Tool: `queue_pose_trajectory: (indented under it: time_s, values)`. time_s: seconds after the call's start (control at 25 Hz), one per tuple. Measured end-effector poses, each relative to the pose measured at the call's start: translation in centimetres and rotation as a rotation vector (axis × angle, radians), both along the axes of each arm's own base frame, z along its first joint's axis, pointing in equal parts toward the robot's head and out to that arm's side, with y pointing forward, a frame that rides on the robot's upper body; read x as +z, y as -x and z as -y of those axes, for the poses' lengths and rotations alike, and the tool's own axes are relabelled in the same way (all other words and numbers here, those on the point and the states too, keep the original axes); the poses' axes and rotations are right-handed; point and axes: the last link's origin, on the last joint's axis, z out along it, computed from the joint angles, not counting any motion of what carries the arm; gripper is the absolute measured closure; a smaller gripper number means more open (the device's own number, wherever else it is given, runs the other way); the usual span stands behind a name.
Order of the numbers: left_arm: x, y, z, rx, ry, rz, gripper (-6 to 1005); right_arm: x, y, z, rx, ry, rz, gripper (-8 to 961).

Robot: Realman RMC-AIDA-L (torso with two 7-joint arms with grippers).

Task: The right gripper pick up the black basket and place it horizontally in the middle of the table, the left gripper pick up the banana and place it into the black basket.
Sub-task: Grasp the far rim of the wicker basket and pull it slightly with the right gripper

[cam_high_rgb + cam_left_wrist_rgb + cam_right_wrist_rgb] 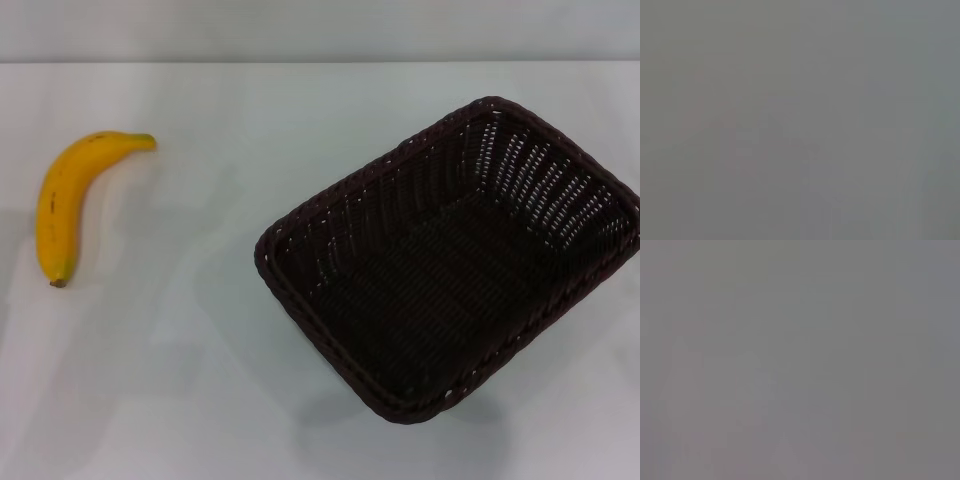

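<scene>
1. Currently, the head view shows the table, plain white to pale grey and smooth, with soft grey shadows falling across it near the front edge and on the left side.
2. Along the far edge of the table runs a pale grey band of wall or backdrop, with no detail on it.
3. Black basket: on the right half of the table, upright and open side up, set at a slant so one rounded corner points toward the robot. Braided rim, slatted sides that let light through on the far wall. Nothing lies inside it.
4. Banana: on the left side of the table, well apart from the basket, lying flat. Greenish stem tip points away and to the right; brown end is nearer the robot.
5. Left gripper and right gripper: neither appears in the head view. Both wrist views give only a uniform grey field, so whether the fingers are spread or pressed together cannot be told.
</scene>
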Motion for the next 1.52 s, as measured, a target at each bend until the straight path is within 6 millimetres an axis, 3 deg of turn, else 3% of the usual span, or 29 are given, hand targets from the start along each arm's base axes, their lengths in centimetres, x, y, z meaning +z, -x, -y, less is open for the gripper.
queue_pose_trajectory:
  time_s: [0.28,0.32,0.52,0.8,1.0,1.16,1.32,1.52]
  values:
    - [0.2,0.2,0.3,0.001,-0.009,0.001,116,3.5,2.3,-3.6,0.047,0.303,-0.041,197]
    - [0.4,0.3,0.4,0.001,-0.013,-0.004,116,4.8,4.4,-5.2,0.045,0.444,-0.009,196]
    - [0.8,0.6,0.8,0.004,-0.018,-0.025,116,6.8,9.0,-6.8,0.000,0.640,0.091,190]
    - [1.5,0.9,1.4,-0.003,-0.036,-0.029,116,8.8,17.2,-9.7,-0.197,0.908,0.285,191]
    - [1.7,0.6,1.1,-0.022,-0.038,-0.029,116,6.8,21.5,-12.4,-0.373,1.083,0.440,190]
    - [1.9,0.3,0.8,-0.033,-0.039,-0.036,116,4.6,23.4,-14.2,-0.518,1.182,0.537,190]
    - [1.9,0.1,0.5,-0.046,-0.039,-0.038,116,2.4,24.1,-15.6,-0.628,1.273,0.582,191]
    - [2.0,0.5,1.5,-0.036,-0.046,-0.042,116,-2.2,24.0,-17.3,-0.760,1.428,0.624,191]
